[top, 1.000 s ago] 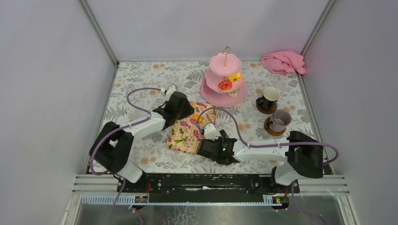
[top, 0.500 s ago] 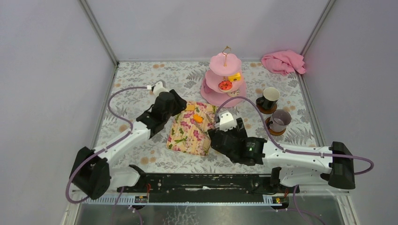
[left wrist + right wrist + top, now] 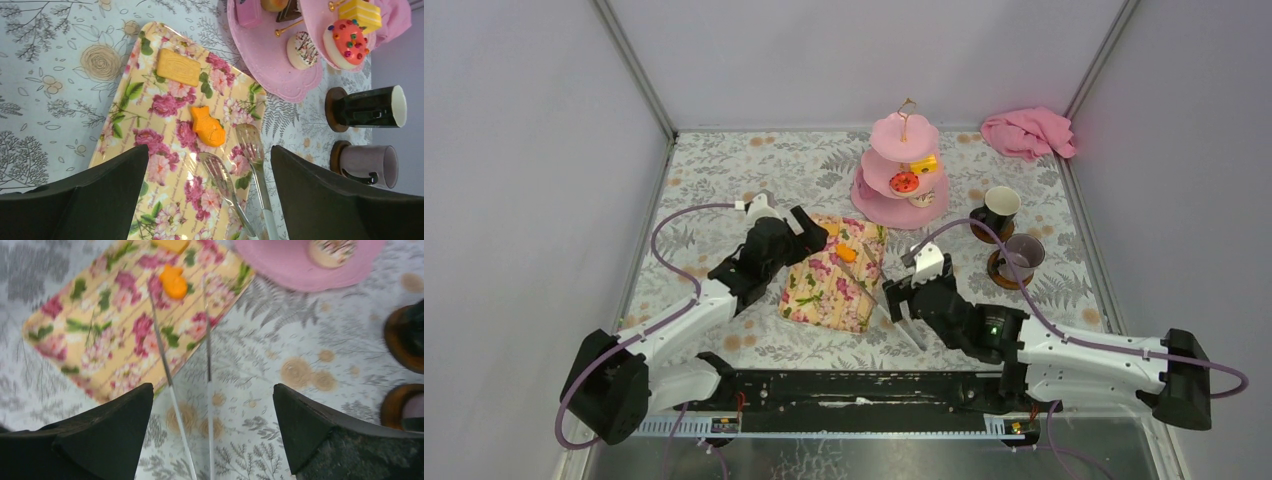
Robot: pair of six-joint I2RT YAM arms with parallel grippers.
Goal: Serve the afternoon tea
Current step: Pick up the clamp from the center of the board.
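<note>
The pink three-tier stand (image 3: 904,170) at the back carries a red cake (image 3: 347,42), a yellow cake (image 3: 360,12) and a chocolate-drizzled one (image 3: 302,50). To its right stand the black mug (image 3: 996,210) and the grey mug (image 3: 1019,257), each on a coaster. An orange fish-shaped cake (image 3: 207,126) and a yellow biscuit (image 3: 178,67) lie on the floral tray (image 3: 819,295). Metal tongs (image 3: 894,312) rest with their tips on the tray's right edge. My left gripper (image 3: 812,228) hovers open at the tray's far left corner. My right gripper (image 3: 899,295) is open above the tongs' handles (image 3: 208,405).
A pink cloth (image 3: 1027,132) lies bunched in the far right corner. Grey walls and metal frame posts enclose the floral tablecloth on three sides. The right arm's cable loops over the table near the mugs.
The left jaws have opened and drawn back a little from the tray's corner. The right gripper has pulled back to the right, and the tongs now lie loose on the tray edge.
</note>
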